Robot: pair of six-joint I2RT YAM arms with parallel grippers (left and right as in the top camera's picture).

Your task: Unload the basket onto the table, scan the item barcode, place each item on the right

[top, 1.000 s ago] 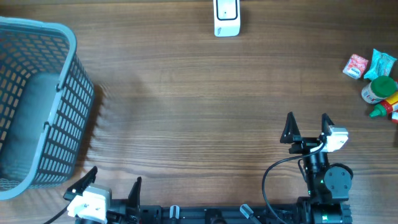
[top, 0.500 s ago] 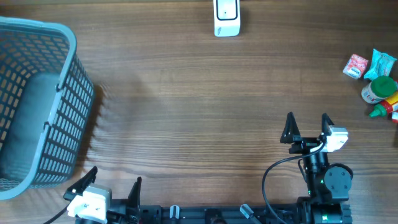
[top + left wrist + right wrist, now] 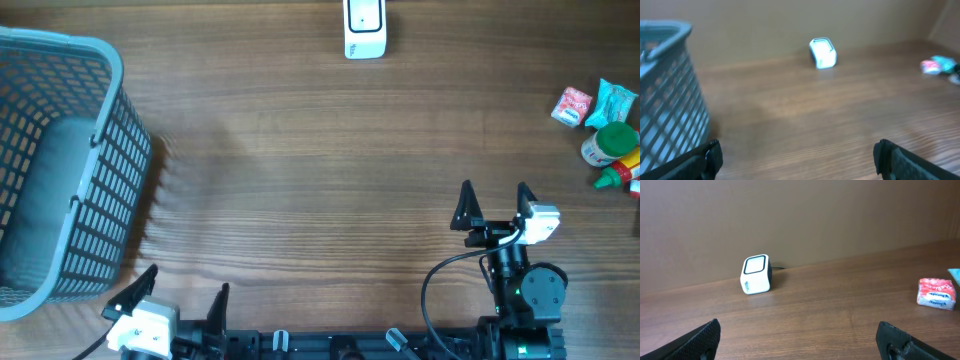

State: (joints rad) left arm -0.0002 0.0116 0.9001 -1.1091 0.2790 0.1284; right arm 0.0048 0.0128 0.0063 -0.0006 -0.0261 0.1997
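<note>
— Where do my grippers stand?
— Your left gripper (image 3: 186,282) sits at the near edge of the table (image 3: 300,160), close to the basket (image 3: 110,190), jaws spread wide and empty. Your right gripper (image 3: 494,190), nearer the right side, is just as wide and holds nothing.
— And the things to scan?
— The scanner (image 3: 364,28) stands mid far edge. The red packet (image 3: 573,105), teal packet (image 3: 614,100) and green-lidded jar (image 3: 610,142) cluster at the right edge, well apart from both grippers.
</note>
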